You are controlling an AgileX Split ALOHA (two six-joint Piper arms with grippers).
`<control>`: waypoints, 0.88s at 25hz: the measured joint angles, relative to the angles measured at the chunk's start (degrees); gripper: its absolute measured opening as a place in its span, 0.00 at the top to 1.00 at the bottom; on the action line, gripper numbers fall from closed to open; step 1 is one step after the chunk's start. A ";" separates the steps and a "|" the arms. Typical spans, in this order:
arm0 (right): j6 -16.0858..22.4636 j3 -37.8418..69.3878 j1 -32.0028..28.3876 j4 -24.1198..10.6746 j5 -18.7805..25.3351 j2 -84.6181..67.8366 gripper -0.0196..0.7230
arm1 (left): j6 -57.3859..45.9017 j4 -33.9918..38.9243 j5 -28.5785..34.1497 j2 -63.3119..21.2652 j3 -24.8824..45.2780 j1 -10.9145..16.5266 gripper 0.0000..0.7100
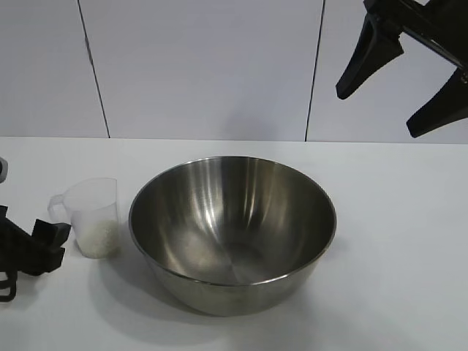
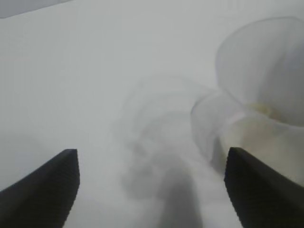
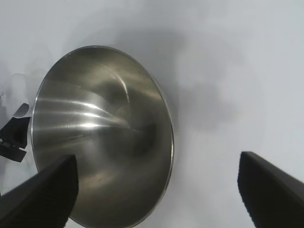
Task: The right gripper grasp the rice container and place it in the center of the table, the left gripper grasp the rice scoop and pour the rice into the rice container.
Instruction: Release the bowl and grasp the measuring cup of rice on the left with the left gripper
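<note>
The rice container (image 1: 232,227), a wide shiny steel bowl, stands empty in the middle of the white table (image 1: 398,241). Just to its left stands the rice scoop (image 1: 96,212), a clear plastic cup with its handle turned left and white rice (image 1: 99,238) in its bottom. My left gripper (image 1: 57,245) sits low at the left edge, open, right beside the cup's handle. In the left wrist view the rice scoop (image 2: 266,95) lies just past one of the fingertips (image 2: 247,175), with nothing between the jaws. My right gripper (image 1: 377,113) hangs open high at the upper right. It looks down on the rice container (image 3: 99,137).
A white panelled wall (image 1: 205,66) closes off the back of the table. Bare tabletop lies to the right of the bowl and in front of it. The right wrist view shows the left gripper (image 3: 14,137) beyond the bowl's far rim.
</note>
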 joint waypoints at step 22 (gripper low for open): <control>0.00 0.00 0.00 0.00 -0.20 0.00 0.12 | -4.70 -0.80 0.03 2.84 -5.00 0.00 0.17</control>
